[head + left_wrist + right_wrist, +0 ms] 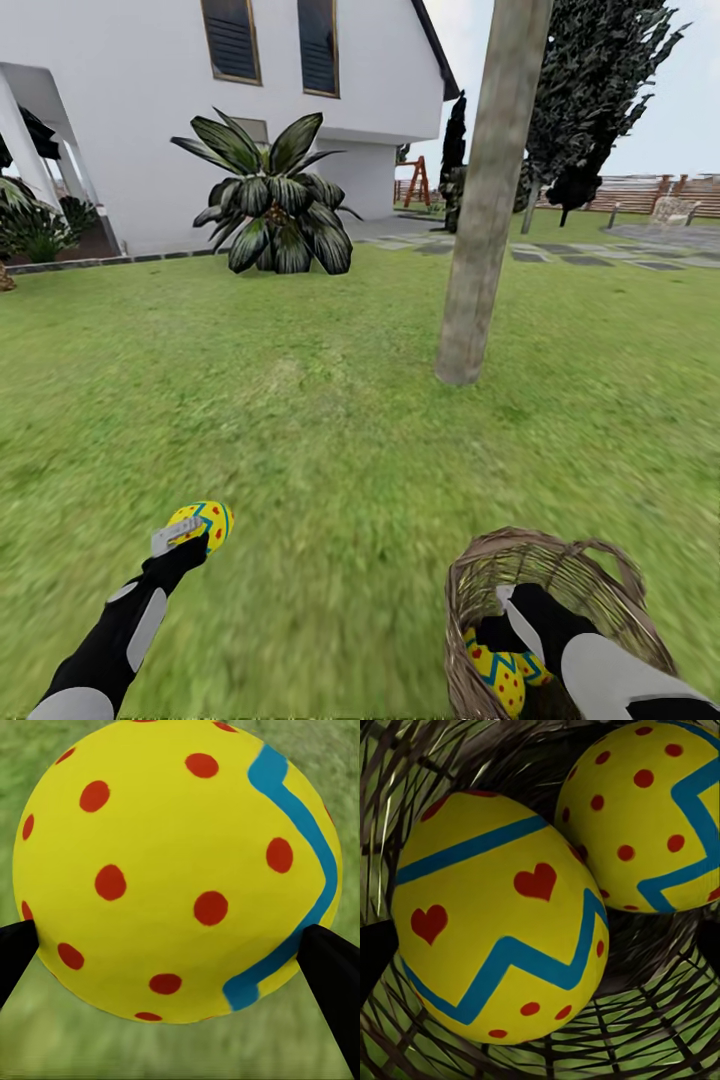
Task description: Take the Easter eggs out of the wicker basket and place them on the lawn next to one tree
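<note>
left wrist view is showing the left end effector clenching one easter egg across its widest part, fingertips pressing on opposite flanks, above the lawn. right wrist view is looking into the wicker basket, where the right end effector is straddling a heart-painted egg; whether it is gripping yet i cannot tell. a second egg is lying just beside it. these shells are looking smooth, rigid and probably slippery and light, so gripping at the broad middle seems safest. the tree is standing ahead, well away from the basket.
</note>
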Robot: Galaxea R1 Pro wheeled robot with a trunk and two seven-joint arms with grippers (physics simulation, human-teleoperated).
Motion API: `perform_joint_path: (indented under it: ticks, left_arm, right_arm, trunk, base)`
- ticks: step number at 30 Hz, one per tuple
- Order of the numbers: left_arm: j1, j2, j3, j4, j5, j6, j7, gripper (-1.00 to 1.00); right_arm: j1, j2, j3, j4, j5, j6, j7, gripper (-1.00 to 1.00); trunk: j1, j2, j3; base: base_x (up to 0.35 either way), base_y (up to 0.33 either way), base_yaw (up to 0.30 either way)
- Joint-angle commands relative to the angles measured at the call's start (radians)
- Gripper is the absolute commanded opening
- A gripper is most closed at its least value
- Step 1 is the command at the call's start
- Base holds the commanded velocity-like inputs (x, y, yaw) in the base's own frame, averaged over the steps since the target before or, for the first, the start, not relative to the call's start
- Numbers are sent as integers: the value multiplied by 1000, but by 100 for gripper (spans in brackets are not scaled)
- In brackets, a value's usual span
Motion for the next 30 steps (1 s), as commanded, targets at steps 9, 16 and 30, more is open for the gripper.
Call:
perform_joint_path:
  ticks: [9,16,30]
  left_arm:
    - [-1,-1,-4,-1,5,6,-8,-100]
    - [-1,-5,-4,0,4,6,-10,-100]
    - [-1,-18,-4,-1,3,4,-13,-100]
  right_arm:
    - [0,5,12,-5,1,1,2,100]
    - [0,5,12,-5,1,2,2,100]
    - [0,38,15,-5,4,1,0,100]
  trunk:
    - [4,-3,-36]
    - [7,-4,-63]
    - [13,-7,-117]
  base:
    - [0,0,0]
    - [0,0,0]
    - [0,0,0]
